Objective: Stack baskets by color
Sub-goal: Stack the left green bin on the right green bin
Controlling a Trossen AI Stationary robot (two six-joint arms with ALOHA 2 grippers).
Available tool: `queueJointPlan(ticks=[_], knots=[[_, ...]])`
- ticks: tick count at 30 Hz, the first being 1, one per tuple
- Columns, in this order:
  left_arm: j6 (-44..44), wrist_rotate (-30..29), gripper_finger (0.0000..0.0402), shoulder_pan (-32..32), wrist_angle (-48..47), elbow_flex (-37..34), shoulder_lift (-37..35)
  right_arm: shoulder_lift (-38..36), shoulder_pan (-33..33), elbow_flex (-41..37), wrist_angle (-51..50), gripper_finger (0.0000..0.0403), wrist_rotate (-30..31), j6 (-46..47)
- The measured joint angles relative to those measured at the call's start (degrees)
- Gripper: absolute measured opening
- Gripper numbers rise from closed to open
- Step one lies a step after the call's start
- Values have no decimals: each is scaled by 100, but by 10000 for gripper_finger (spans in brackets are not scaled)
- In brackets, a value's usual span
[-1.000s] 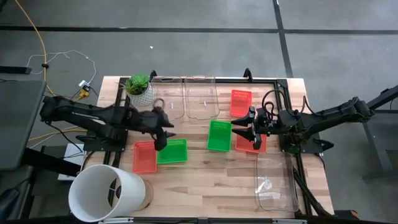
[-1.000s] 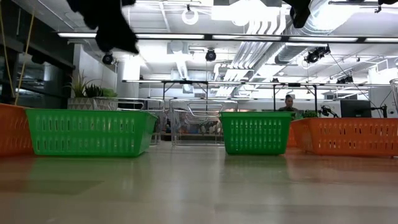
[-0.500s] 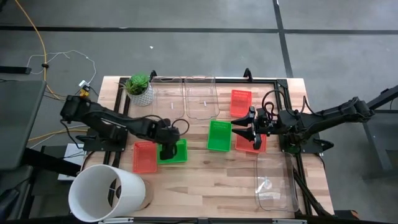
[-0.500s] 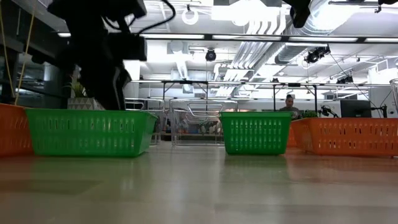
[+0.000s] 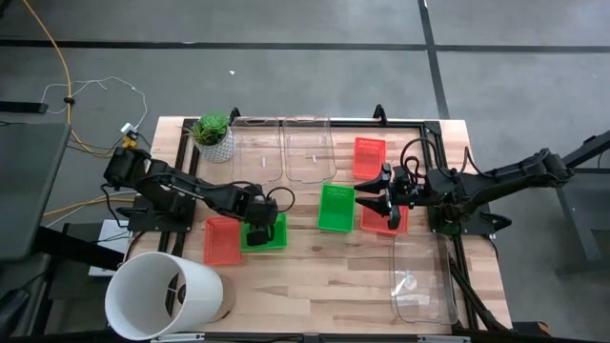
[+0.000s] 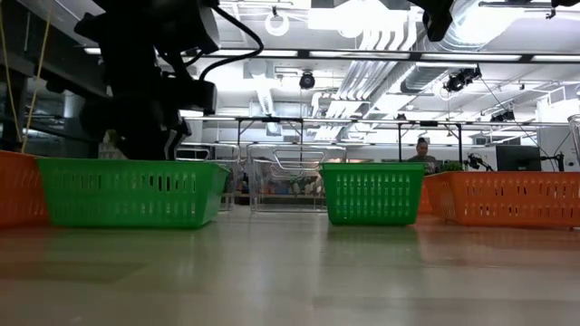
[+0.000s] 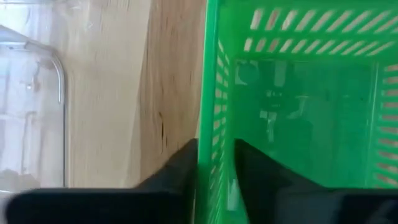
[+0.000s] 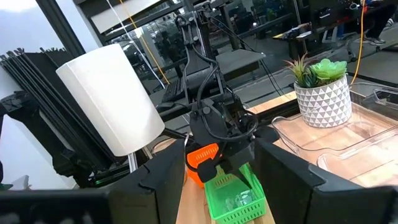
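Note:
A green basket (image 5: 274, 236) rests on its bottom on the wooden table, left of centre, beside a red basket (image 5: 221, 240). My left gripper (image 5: 258, 227) reaches steeply down into it and is shut on its wall; the low view shows the gripper (image 6: 145, 136) dipping behind the basket (image 6: 131, 192). A second green basket (image 5: 335, 207) stands mid-table. Over it my right gripper (image 5: 363, 201) hovers level and open, holding nothing. Two more red baskets sit at the far right (image 5: 369, 157) and below the right gripper (image 5: 391, 222). My left gripper pinches the green basket's far side wall (image 7: 209, 134) between its two fingers. One finger (image 7: 180, 171) is outside the basket and the other (image 7: 255, 171) inside. The fingers come from above, slanting down from the table's left. The basket stands on the table.
A white lamp stands at the near left corner. A potted plant (image 5: 212, 136) and two clear bins (image 5: 257, 148) (image 5: 307, 152) stand along the far edge. Another clear bin (image 5: 422, 276) lies near right. Bare wood shows at the near centre.
My left gripper has come down and toward the table's right, tipping steeply downward, from above the red and green baskets onto the green basket's wall. The green basket has stayed where it was. My right arm has kept still.

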Motion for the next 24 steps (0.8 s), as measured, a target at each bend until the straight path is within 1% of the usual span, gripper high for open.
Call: queueJointPlan(ticks=[2, 3, 6, 9, 12, 14, 16, 19, 21, 24], knots=[[-118, 28, 21, 40, 5, 3, -81, 0, 2, 0, 2, 181, 0, -62], [-229, 53, 12, 68, 13, 4, -134, 0, 1, 0, 4, 181, 0, -82], [-419, 94, 12, 109, 27, 4, -314, 0, 1, 0, 36, 181, -2, -84], [-690, 162, 2, 105, 28, 5, -660, -6, 2, 0, 89, 181, -6, -69], [-1167, 171, 1, 64, 52, 9, -1107, -69, 2, 0, 133, 181, -11, -81], [-1624, 68, 1, 9, 271, 9, -1420, -140, 2, 0, 178, 181, -10, -56], [-2117, -172, 0, -64, 606, 9, -1687, -228, 0, 0, 259, 181, 22, 99], [-2777, -603, 0, -216, 1509, 11, -1804, -410, 0, 1, 436, 181, 206, 209], [-3083, -940, 0, -312, 2159, 12, -1700, -564, 0, 4, 543, 181, 365, 201], [-3578, -1501, 0, -417, 2925, 17, -1324, -776, 0, 3, 790, 181, 625, 142]])
